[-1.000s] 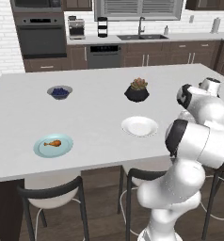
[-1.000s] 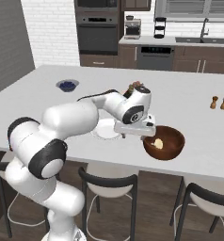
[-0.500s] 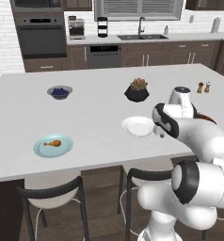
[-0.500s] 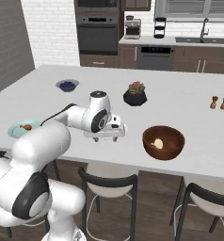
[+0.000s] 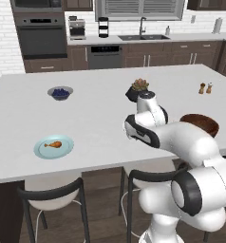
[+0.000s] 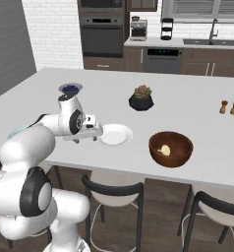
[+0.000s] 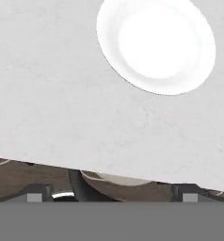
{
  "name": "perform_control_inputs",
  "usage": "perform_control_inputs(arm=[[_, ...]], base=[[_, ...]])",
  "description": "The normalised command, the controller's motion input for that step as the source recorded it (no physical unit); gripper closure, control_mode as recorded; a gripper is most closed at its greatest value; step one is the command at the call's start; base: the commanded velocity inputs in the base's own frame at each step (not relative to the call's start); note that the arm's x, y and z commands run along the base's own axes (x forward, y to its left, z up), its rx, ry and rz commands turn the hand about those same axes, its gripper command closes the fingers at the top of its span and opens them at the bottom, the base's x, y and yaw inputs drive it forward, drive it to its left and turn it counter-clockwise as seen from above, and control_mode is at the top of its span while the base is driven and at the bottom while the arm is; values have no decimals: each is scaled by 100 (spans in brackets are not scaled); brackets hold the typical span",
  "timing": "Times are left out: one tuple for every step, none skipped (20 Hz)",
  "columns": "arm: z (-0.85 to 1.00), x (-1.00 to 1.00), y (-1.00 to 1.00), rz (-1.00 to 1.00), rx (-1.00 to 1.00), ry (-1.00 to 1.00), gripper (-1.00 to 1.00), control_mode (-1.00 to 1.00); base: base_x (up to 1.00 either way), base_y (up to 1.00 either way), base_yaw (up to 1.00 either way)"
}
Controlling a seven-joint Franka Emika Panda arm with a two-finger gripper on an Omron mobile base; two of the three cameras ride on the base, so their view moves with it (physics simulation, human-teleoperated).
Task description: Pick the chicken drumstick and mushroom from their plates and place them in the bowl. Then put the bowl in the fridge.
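Hand (image 6: 89,138) moved left, off white plate (image 6: 115,134)

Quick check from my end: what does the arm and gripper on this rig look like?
The arm is glossy white, built of rounded, bulbous links with dark grey to black bands and caps at the joints. No loose cables or markings are visible. The gripper has two small dark finger tips, blocky and squared off, seen in the hand view.
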Motion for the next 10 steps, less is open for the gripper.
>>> perform_control_inputs(arm=[[3,41,100,14,-7,0,-100,-100],[1,42,100,20,-5,2,-100,-100],[1,38,100,24,-4,1,-100,-100],[4,33,100,29,-3,0,-100,-100],[4,26,100,30,-2,0,-100,-100],[6,23,100,31,-1,0,-100,-100],[6,17,100,33,-1,0,-100,-100],[6,16,100,33,0,0,-100,-100],[6,8,100,34,0,0,-100,-100],[7,1,100,33,0,0,-100,-100]], base=[[0,0,0],[0,0,0],[0,0,0],[0,0,0],[0,0,0],[0,0,0],[0,0,0],[0,0,0],[0,0,0],[0,0,0]])
